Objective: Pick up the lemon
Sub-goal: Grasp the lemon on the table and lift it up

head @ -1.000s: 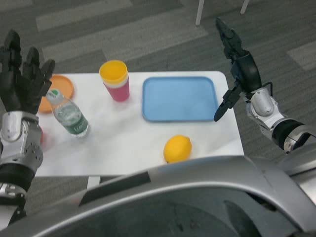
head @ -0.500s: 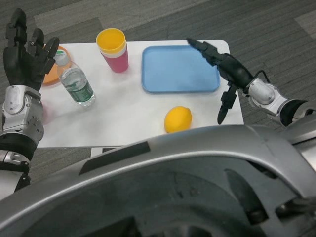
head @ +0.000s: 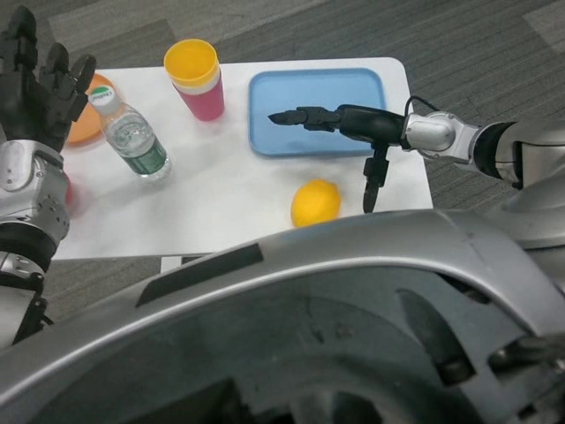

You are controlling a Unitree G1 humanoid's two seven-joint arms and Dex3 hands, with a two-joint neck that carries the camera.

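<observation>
The yellow lemon [head: 315, 202] lies near the front edge of the white table [head: 221, 203], just below the blue tray. My right hand [head: 344, 128] hovers over the tray's front part, above and to the right of the lemon, fingers stretched out leftward and thumb hanging down beside the lemon. It holds nothing. My left hand [head: 37, 84] is raised at the table's far left, fingers spread and empty, partly covering the orange plate.
A blue tray [head: 318, 93] sits at the back right. A pink cup with a yellow cup stacked inside [head: 196, 78] stands at the back middle. A water bottle [head: 131, 137] and an orange plate [head: 86, 128] are at the left.
The camera has dipped a little. My right hand has swung leftward and lower over the tray, closer to the lemon. The left hand stays raised.
</observation>
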